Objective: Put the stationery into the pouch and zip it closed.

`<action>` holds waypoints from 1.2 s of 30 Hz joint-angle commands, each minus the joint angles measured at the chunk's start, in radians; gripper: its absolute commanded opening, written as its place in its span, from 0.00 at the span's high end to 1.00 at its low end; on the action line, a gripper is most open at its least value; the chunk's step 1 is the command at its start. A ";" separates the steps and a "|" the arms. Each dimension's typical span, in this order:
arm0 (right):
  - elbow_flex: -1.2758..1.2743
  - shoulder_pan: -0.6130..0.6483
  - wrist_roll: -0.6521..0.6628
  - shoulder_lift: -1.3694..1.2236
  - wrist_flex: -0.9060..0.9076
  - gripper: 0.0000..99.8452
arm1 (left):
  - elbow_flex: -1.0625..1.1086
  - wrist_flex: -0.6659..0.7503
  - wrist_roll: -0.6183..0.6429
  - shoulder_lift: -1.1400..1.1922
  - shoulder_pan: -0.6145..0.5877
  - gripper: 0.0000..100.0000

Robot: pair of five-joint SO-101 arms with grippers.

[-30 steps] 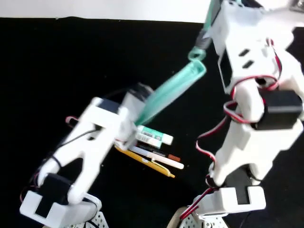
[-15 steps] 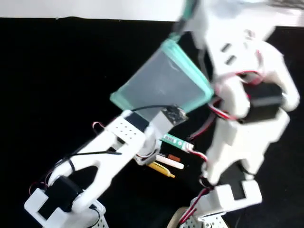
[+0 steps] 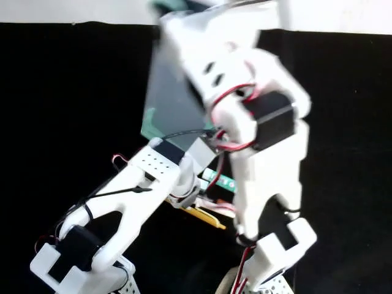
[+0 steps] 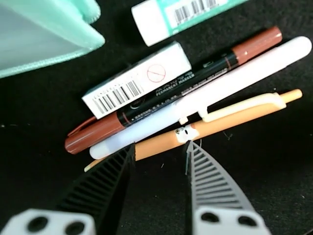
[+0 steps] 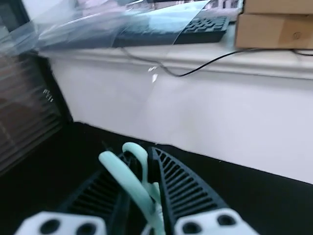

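Right jaws grip raised pouch (image 3: 171,104); left jaws apart

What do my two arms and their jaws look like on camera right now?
The left arm and right arm are white plastic shells with black motor blocks; red and black wires loop along them. The left gripper and right gripper have black, ribbed, tapering jaws on white bases with round holes.

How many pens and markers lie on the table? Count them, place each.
3: brown marker beside the white box, white pen next to it, orange pen nearest the left end effector. More may be hidden.
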State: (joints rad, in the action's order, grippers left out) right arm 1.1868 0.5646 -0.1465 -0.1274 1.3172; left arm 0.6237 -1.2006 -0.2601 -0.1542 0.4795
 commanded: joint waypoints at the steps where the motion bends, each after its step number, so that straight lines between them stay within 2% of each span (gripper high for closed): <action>1: 0.033 0.019 0.020 0.007 0.031 0.99 | 0.001 0.011 0.005 -0.004 -0.015 0.82; 4: 0.038 0.021 0.020 0.010 0.070 0.99 | 0.013 0.020 0.005 -0.004 -0.015 0.82; 11: 0.041 0.054 0.037 0.015 0.157 0.99 | 0.061 0.176 0.005 -0.002 -0.016 0.82; 14: 0.041 0.101 0.098 0.039 0.179 0.99 | 0.056 0.203 0.005 -0.002 -0.015 0.82; 18: 0.041 0.163 0.106 0.110 0.196 0.99 | 0.056 0.245 0.005 -0.002 -0.015 0.82; 21: 0.039 0.170 0.144 0.151 0.197 0.99 | 0.056 0.259 0.005 -0.002 -0.015 0.82; 36: 0.039 0.163 0.149 0.214 0.266 0.99 | 0.059 0.256 0.003 -0.002 -0.015 0.82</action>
State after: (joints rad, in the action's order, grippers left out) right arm 1.1960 0.7227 -0.0100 0.0261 1.5781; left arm 0.6866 -0.9536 -0.2601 -0.1542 0.4780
